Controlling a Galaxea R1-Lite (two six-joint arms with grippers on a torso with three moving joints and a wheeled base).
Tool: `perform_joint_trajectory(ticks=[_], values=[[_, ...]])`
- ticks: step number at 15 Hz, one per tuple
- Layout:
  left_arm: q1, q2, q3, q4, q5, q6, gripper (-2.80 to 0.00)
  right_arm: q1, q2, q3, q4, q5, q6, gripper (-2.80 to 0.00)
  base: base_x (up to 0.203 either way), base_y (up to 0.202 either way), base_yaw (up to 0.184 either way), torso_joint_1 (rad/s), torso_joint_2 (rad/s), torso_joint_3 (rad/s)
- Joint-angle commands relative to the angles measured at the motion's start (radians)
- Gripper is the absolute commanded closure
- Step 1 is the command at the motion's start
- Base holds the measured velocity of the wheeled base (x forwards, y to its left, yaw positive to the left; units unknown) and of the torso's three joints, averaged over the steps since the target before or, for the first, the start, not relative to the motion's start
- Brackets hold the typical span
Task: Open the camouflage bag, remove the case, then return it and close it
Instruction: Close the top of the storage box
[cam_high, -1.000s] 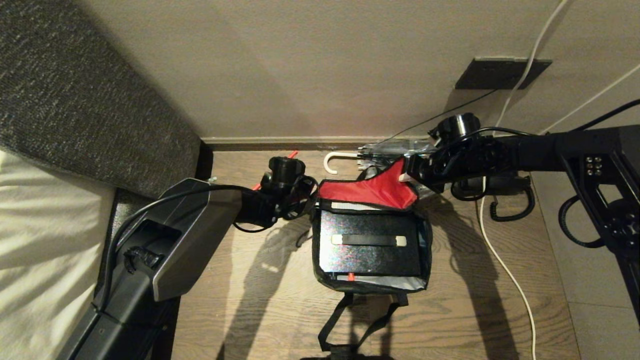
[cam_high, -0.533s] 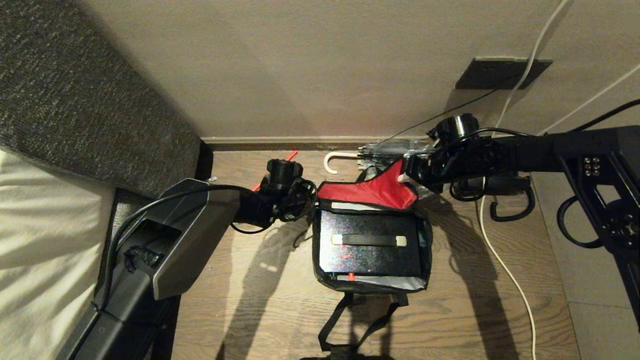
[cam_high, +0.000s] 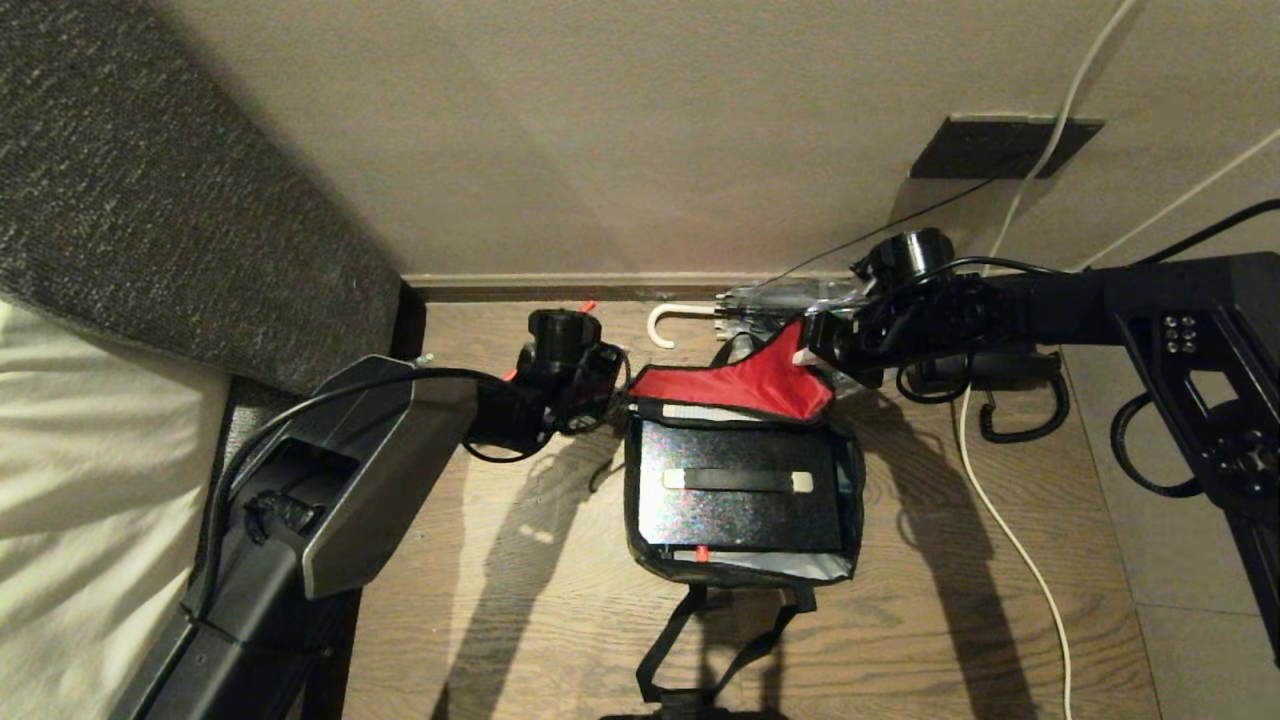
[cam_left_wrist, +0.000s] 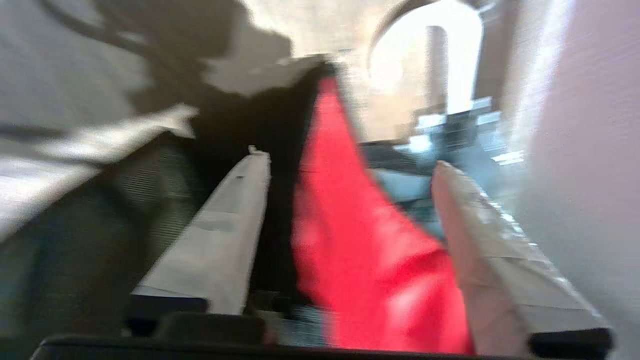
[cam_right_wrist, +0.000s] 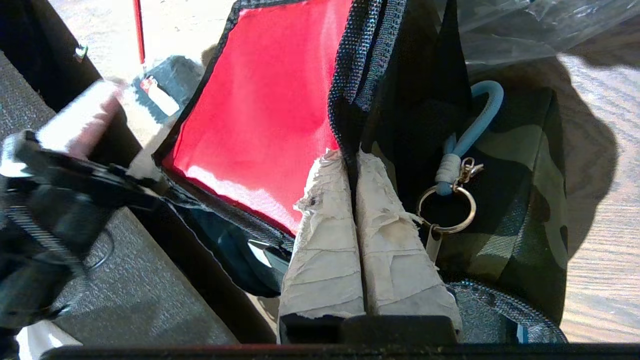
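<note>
The camouflage bag (cam_right_wrist: 525, 210) lies open on the wooden floor, its red-lined flap (cam_high: 740, 385) raised at the back. The flat black case (cam_high: 740, 490) rests in the open bag, strap handle up and red latch at its near edge. At the flap's right corner my right gripper (cam_right_wrist: 350, 155) is shut on the black trim (cam_right_wrist: 357, 60); it shows in the head view as the right gripper (cam_high: 805, 350). My left gripper (cam_left_wrist: 350, 161) stands open at the flap's left corner, with the red lining (cam_left_wrist: 350, 235) loose between its fingers (cam_left_wrist: 235, 210).
A white hooked handle (cam_high: 665, 322) and a clear plastic packet (cam_high: 790, 296) lie by the baseboard behind the bag. A black telephone's coiled cord (cam_high: 1000, 425) and a white cable (cam_high: 1010, 540) run on the right. A grey headboard (cam_high: 180, 200) and bedding fill the left. The bag's black strap (cam_high: 690, 640) trails toward me.
My left gripper has opened and released the flap's left corner, shifting slightly toward the wall. The right gripper keeps the flap's right corner up, unmoved.
</note>
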Motion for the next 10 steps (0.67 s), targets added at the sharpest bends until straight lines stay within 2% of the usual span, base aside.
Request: perform_joint_trajectory(ticks=[1,7,10], values=[[-0.001,-0.014,0.000,-0.006,0.000,-0.044,-2.80,0.001,0.004,0.000,0.001,0.002,0.004,0.00,0.000,0.000,0.000,0.000,0.00,0.000],[-0.013,-0.017,0.000,0.003,-0.025,-0.108,-2.80,0.001,0.006,0.000,0.001,0.002,0.003,0.00,0.000,0.000,0.000,0.000,0.00,0.000],[-0.015,-0.011,0.000,-0.007,-0.056,-0.163,-2.80,0.001,0.007,-0.001,0.001,0.002,0.003,0.00,0.000,0.000,0.000,0.000,0.00,0.000]])
